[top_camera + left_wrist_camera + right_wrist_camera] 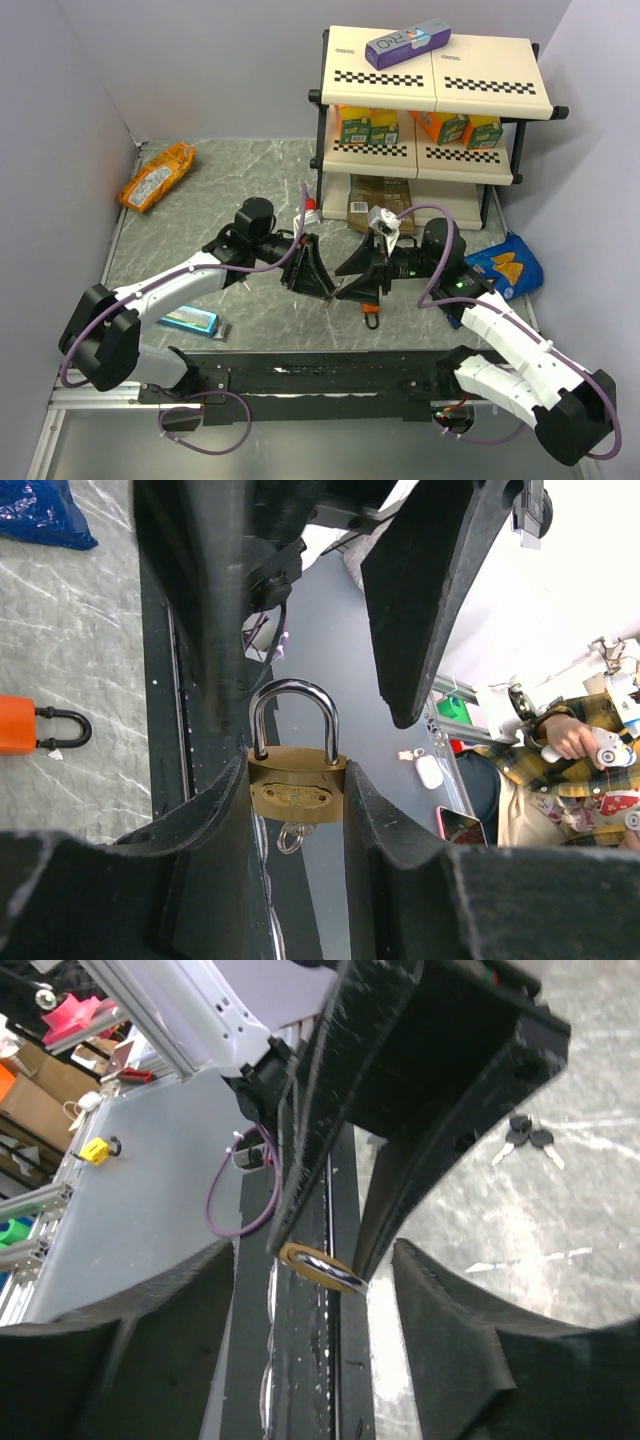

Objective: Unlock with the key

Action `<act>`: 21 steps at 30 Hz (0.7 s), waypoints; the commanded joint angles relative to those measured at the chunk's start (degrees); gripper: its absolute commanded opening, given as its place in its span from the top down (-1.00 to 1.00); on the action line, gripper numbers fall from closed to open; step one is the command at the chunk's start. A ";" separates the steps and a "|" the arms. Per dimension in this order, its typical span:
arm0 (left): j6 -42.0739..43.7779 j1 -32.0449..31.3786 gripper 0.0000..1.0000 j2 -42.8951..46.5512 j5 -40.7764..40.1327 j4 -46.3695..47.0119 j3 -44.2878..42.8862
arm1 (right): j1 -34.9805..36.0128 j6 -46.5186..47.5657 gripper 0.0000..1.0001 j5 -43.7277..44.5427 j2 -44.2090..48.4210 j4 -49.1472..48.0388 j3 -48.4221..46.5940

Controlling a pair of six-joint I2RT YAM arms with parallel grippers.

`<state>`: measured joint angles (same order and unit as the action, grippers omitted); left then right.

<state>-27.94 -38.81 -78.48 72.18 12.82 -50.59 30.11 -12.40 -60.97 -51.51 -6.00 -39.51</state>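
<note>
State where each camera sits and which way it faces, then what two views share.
Top: above and behind the bases, looking down at the table; left arm and right arm show.
Left wrist: on that arm, looking along the left fingers, which clamp the brass padlock.
Right wrist: on that arm, looking between the right fingers, open, at the padlock's edge; keys lie beyond.
Shared: both wrist views show the padlock.

We saw the key bunch (521, 1131) lying flat on the grey marbled tabletop (570, 1225). It was two tiny keys, their black plastic heads close together and their thin silvery blades splayed apart, one down-left, one down-right.
</note>
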 commanded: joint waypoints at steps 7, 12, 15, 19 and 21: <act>0.44 -0.04 0.98 1.13 1.56 2.74 -0.92 | 0.48 -1.22 0.03 -2.14 -0.26 -4.90 -0.75; -1.06 -0.04 0.98 1.31 2.26 4.40 -0.48 | 0.48 -0.69 0.08 -2.14 -0.44 -3.94 -0.40; -1.50 -0.04 0.98 1.31 2.26 5.11 -0.30 | 0.57 -0.69 0.03 -2.40 -0.70 -3.76 -0.31; -0.80 -0.04 0.98 1.40 1.65 4.50 -0.48 | 0.48 -0.34 0.03 -2.22 -0.70 -2.97 -0.31; 0.60 -0.04 0.98 1.40 1.03 2.74 -0.83 | 0.48 0.18 0.06 -1.96 -0.61 -2.27 -0.57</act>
<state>-29.17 -38.81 -78.48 72.18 14.09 -50.57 30.24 -13.82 -62.02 -52.14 -8.49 -39.42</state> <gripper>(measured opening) 0.376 0.483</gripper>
